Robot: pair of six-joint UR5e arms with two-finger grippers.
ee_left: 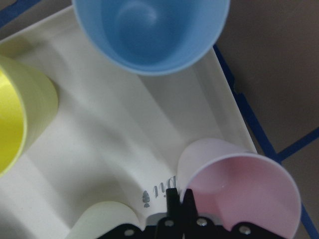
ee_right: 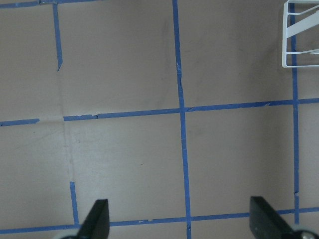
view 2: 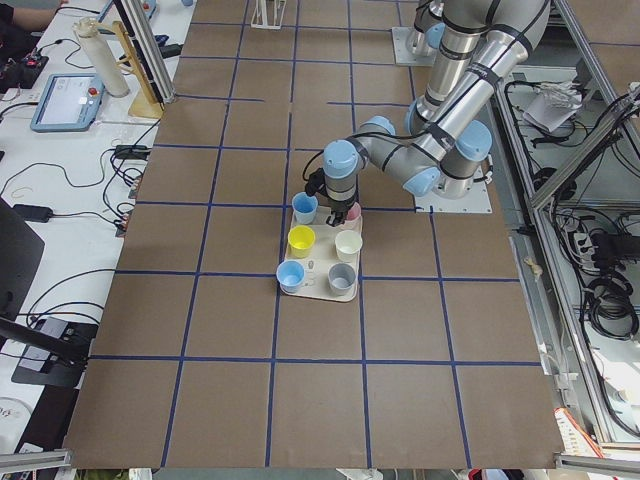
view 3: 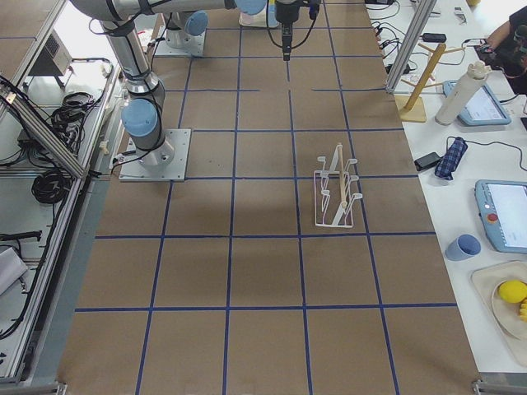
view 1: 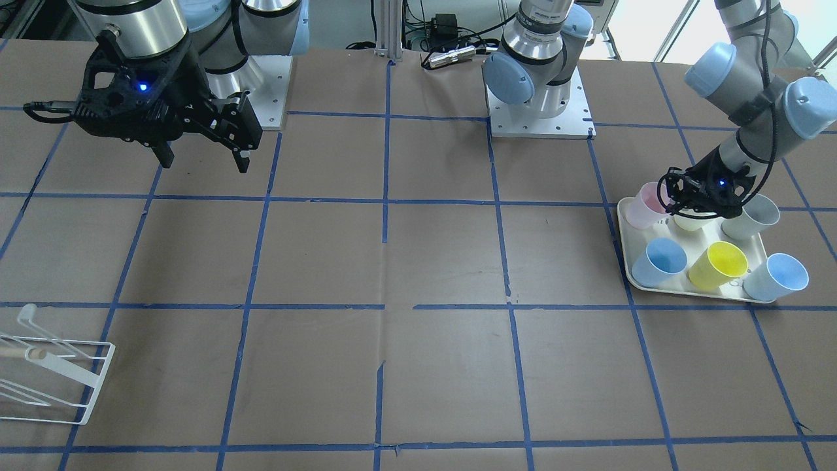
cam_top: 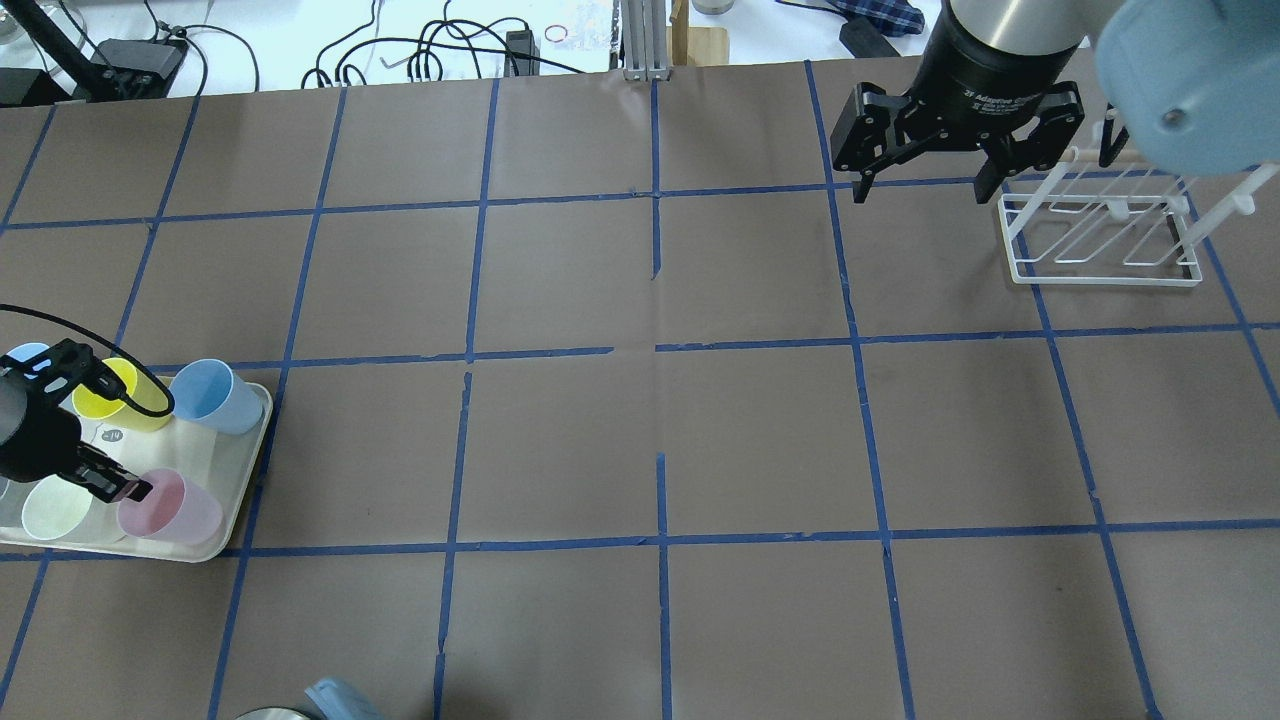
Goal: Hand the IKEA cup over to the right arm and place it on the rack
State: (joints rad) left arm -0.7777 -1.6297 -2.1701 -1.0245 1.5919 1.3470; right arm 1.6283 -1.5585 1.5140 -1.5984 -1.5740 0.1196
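Pickup: I have the left claw clamped on the rim of the cup, at a corner of the tray. Next I lift it toward the right claw, spread wide, far from the tray.

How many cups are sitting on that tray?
6 on the tray. Robot-side row: pink cup, cream cup partly under the left gripper, grey cup. Other row: blue cup, yellow cup, paler blue cup.
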